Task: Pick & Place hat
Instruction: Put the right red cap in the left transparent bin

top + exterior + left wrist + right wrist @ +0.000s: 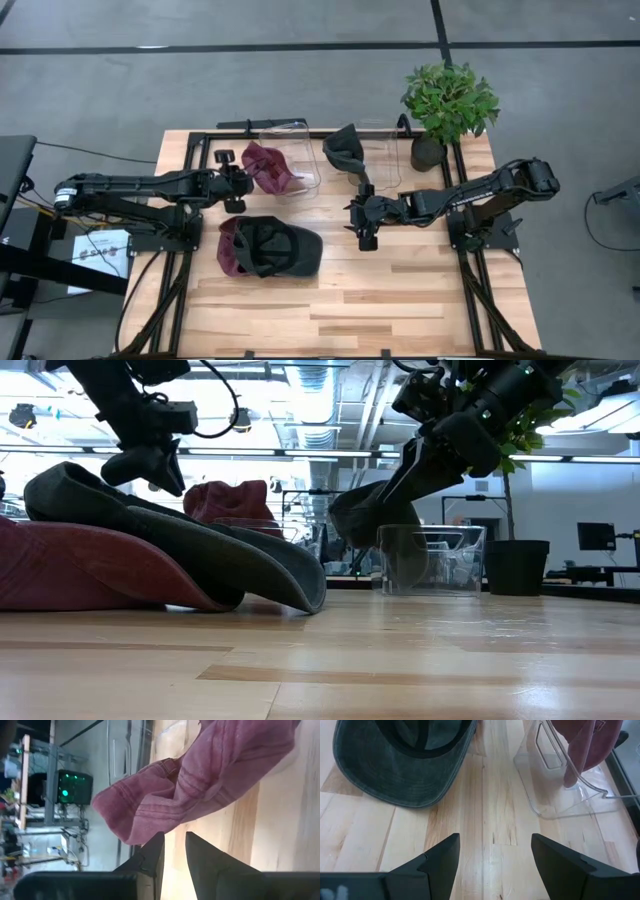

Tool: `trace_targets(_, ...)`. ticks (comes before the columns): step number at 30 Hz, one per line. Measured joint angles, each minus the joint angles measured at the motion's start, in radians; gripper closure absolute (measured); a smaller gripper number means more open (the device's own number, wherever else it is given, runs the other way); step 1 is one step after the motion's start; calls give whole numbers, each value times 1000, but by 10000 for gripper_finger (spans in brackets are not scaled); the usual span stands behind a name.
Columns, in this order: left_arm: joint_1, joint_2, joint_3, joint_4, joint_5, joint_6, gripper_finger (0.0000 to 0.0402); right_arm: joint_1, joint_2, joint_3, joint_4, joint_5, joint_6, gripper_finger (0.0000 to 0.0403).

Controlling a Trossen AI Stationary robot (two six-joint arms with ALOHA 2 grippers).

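Wooden tabletop (pixel 400 290), pale planks, grey floor around it. Your potted plant (pixel 447 105) stands at the far right corner.

Hats, four in view:
- maroon hat (pixel 266 166) draped over the left wall of the left clear bin (pixel 300 160), at the far side of the table.
- dark green hat (pixel 344 150) hanging on the edge of the right clear bin (pixel 385 150), beside the plant pot.
- dark grey cap (pixel 275 247) lying open side up near the table's middle left, on top of a second maroon cap (pixel 230 250) that shows beneath it on its left.

Your left gripper (pixel 238 186) sits just beside the maroon hat at the left bin. In the left wrist view its fingers (pixel 152 857) stand close together with a narrow gap, and the maroon cloth hangs just past the tips; you cannot tell from these views whether any cloth is pinched.

Your right gripper (pixel 365 222) hovers over bare table near the middle, below the dark green hat, well apart from the grey cap. Its fingers (pixel 442 855) are spread wide with only planks between them: released, holding nothing.
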Motion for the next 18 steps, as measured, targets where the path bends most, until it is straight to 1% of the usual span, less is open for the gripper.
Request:
trace_targets(6, 0, 0, 0, 24, -11, 75, 324, 0, 0, 0, -4, -4, 0, 163)
trace_targets(18, 0, 0, 0, 34, 11, 84, 320, 0, 0, 0, -4, -19, 0, 163)
